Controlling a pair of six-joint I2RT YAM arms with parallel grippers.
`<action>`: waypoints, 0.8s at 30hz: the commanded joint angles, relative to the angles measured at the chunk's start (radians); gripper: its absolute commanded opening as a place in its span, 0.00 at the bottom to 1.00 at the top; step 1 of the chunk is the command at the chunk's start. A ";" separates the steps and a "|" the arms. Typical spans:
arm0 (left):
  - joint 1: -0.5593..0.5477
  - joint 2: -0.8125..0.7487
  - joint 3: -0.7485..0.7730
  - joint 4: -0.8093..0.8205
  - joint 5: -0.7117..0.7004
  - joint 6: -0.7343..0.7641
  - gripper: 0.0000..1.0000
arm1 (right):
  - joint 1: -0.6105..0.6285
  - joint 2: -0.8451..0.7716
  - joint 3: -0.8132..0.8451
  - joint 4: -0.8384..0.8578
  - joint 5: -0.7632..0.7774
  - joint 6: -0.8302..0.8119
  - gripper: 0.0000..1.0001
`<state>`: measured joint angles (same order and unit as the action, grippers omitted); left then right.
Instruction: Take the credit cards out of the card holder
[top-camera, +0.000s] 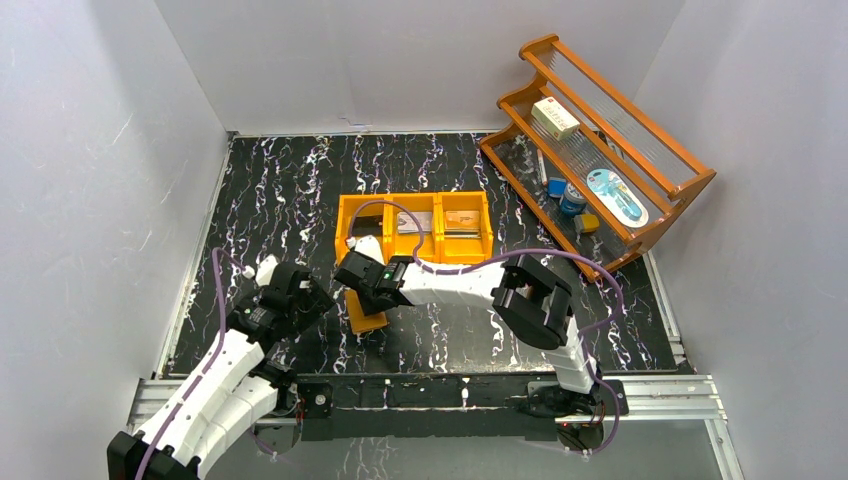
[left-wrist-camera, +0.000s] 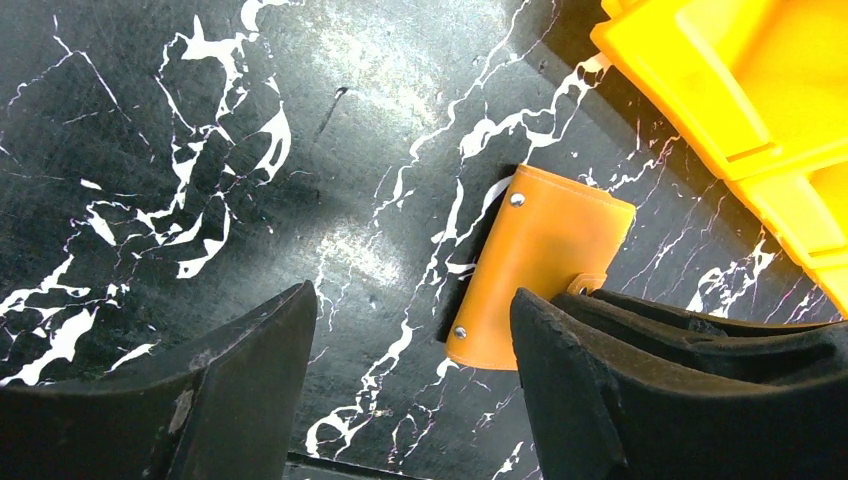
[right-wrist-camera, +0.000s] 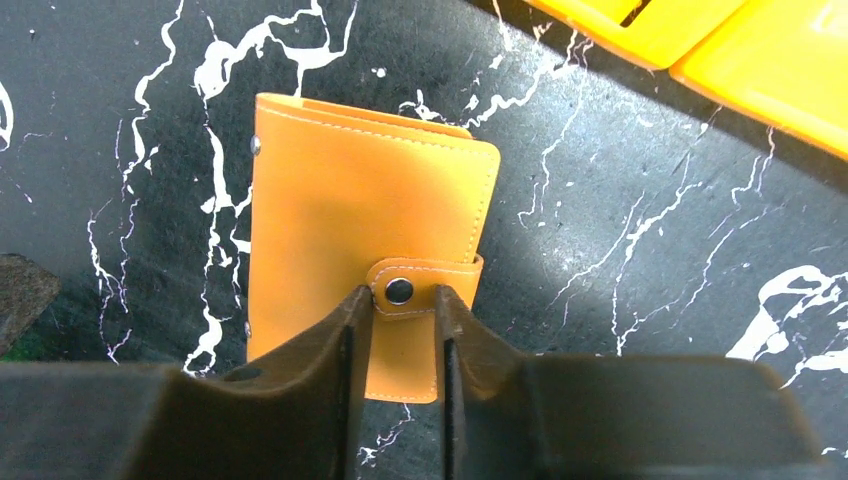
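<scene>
Just below the orange three-compartment bin (top-camera: 345, 215) in the top view, the closed card holder (top-camera: 365, 314) lies flat on the black marbled table (top-camera: 300, 180), strap snapped shut.

At the centre of the right wrist view, the right gripper (right-wrist-camera: 400, 300) stands over the strap tab (right-wrist-camera: 430, 285), fingers narrowly apart either side of the snap (right-wrist-camera: 400, 291). Whether they already pinch the strap I cannot tell. The left gripper (left-wrist-camera: 410, 300) hovers wide open beside the wallet at the lower middle of its view. No credit cards show, so they are presumably inside. To unsnap cleanly, the right fingers should probably take the tab's free end, not the stud, and peel upward. The left should pin the leaf so the wallet neither lifts nor slides.
</scene>
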<state>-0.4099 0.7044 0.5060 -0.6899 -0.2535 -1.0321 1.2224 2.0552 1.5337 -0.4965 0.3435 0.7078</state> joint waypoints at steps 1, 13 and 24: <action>-0.003 0.005 0.021 0.018 0.011 0.036 0.69 | -0.005 0.009 0.001 -0.024 0.049 -0.004 0.28; -0.003 0.037 0.018 0.081 0.084 0.115 0.69 | -0.034 -0.090 -0.091 0.086 -0.012 0.013 0.14; -0.004 0.129 0.001 0.228 0.286 0.214 0.70 | -0.050 -0.384 -0.467 0.288 -0.088 0.209 0.15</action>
<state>-0.4099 0.7914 0.5056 -0.5323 -0.0830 -0.8810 1.1786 1.7817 1.1801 -0.2821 0.2562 0.7864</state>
